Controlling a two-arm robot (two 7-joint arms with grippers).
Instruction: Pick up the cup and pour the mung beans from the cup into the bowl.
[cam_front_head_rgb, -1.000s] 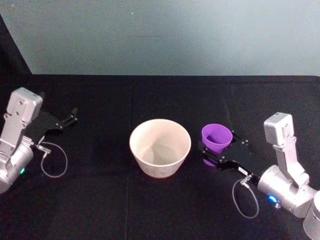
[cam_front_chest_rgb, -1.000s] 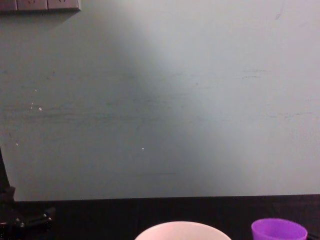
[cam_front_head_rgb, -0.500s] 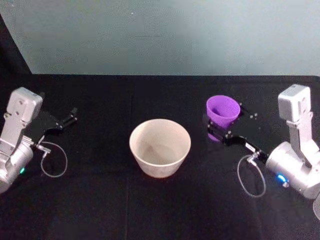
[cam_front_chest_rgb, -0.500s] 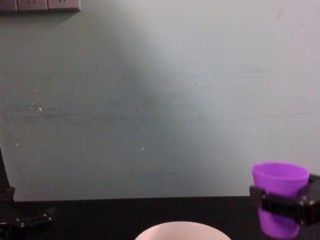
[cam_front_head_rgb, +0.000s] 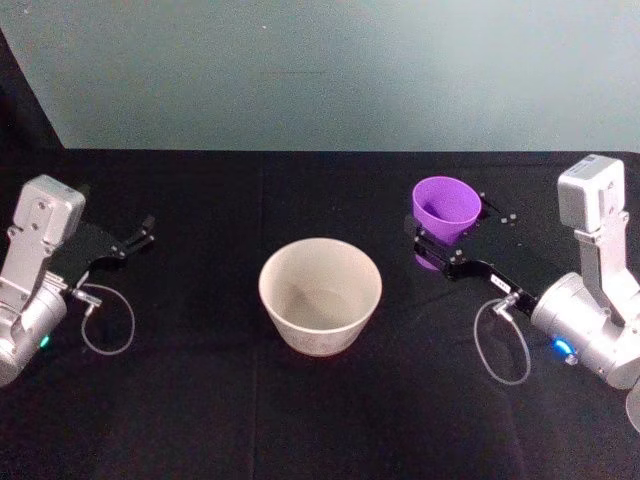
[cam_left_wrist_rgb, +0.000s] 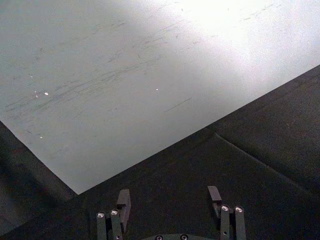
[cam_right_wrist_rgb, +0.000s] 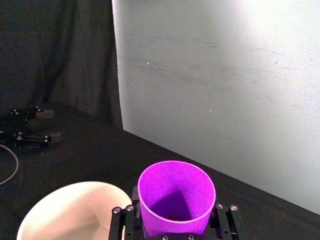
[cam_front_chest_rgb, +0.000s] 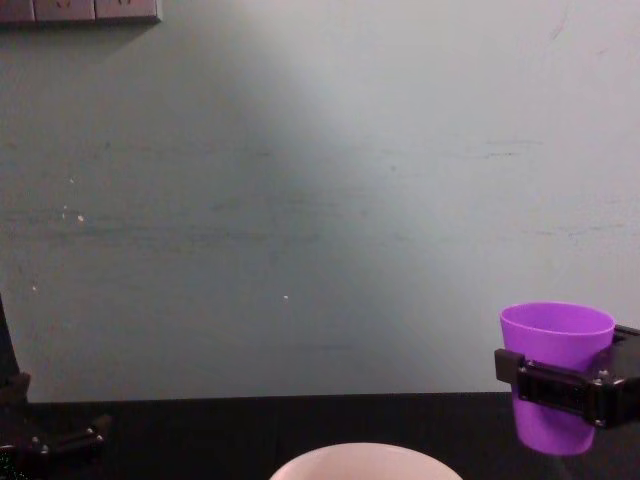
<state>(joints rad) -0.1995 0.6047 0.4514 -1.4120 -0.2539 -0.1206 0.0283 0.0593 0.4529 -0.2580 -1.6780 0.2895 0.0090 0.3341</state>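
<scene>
1. Left end effector (cam_front_head_rgb: 138, 236): well left of the bowl (cam_front_head_rgb: 320, 330), low over the black cloth counter (cam_front_head_rgb: 320, 420). Fingers are spread with nothing between them. Idle, and clear of the pour path, so you can ignore it.
2. Bowl: on the counter, mid-scene, mouth up. It has a wide round rim, pale pinkish-white, with smooth matte walls tapering to a narrower base. The interior looks bare. My read is that the wide mouth gives you a forgiving target.
3. Cup (cam_front_head_rgb: 447, 205): right of the bowl and slightly behind it, apart from it. It is upright, rim level, and appears raised clear of the counter. Small, bright purple, smooth plastic, tapered toward the base, no handle. The right wrist view shows a few dark specks at the bottom; I can't confirm they're beans.
4. Right end effector (cam_front_head_rgb: 445, 245): clamped on the cup's wall below the rim, one black finger on each side. The side grip leaves the mouth free, and the taper should stop the cup sliding down through the fingers.
5. Judgement: lift done, pour not started. You need to bring the cup's lip over the bowl's rim before tilting. The slick plastic could twist in the grip, so roll slowly.
</scene>
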